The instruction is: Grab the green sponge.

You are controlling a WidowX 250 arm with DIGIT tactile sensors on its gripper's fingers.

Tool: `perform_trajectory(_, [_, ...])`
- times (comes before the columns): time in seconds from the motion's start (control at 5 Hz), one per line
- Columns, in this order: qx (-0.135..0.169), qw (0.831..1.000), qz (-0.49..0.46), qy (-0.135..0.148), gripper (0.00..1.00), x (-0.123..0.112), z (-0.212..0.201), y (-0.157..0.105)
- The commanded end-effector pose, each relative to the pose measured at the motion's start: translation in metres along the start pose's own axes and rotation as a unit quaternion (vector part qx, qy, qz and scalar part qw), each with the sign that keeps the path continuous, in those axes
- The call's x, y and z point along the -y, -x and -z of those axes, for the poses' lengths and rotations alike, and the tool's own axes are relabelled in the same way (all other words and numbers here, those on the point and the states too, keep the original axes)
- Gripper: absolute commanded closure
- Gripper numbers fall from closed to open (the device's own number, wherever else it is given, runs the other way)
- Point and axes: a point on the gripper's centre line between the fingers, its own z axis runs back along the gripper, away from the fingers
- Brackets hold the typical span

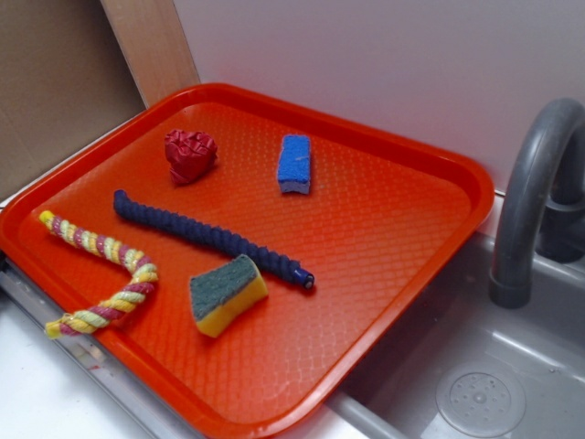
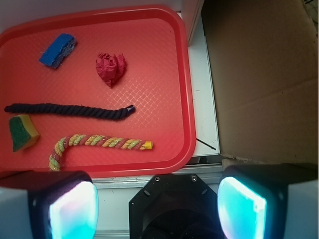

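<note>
Green-topped and yellow beneath, the green sponge [image 1: 228,294] lies untouched on an orange-red tray [image 1: 402,265], in the lower middle of the exterior view and at the left edge of the wrist view. Just above it runs a dark blue rope [image 1: 210,236]; a yellow and pink rope [image 1: 108,274] curls to its left. A red crumpled heart [image 1: 190,154] and a blue sponge [image 1: 294,165] sit higher up. The pincer [image 2: 157,206] is spread wide with nothing between its pads, at the bottom of the wrist view, off the tray's edge and well apart from the sponge. Nothing of the grab looks done: the approach, descent and closing all remain. No brands, labels or writing can be read. At lower right of the exterior view, a grey sink [image 1: 475,393] and faucet [image 1: 530,192] adjoin the tray.
</note>
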Motion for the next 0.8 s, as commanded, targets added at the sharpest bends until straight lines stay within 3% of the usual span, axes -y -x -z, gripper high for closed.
perform_trajectory(0.0, [0.0, 1.0, 0.0, 0.0, 0.0, 0.0, 0.0, 0.0])
perform_trajectory(0.4, [0.019, 0.996, 0.085, 0.022, 0.0, 0.069, 0.029, -0.015])
perform_trajectory(0.6, [0.035, 0.99, 0.13, 0.039, 0.0, 0.112, 0.04, -0.009])
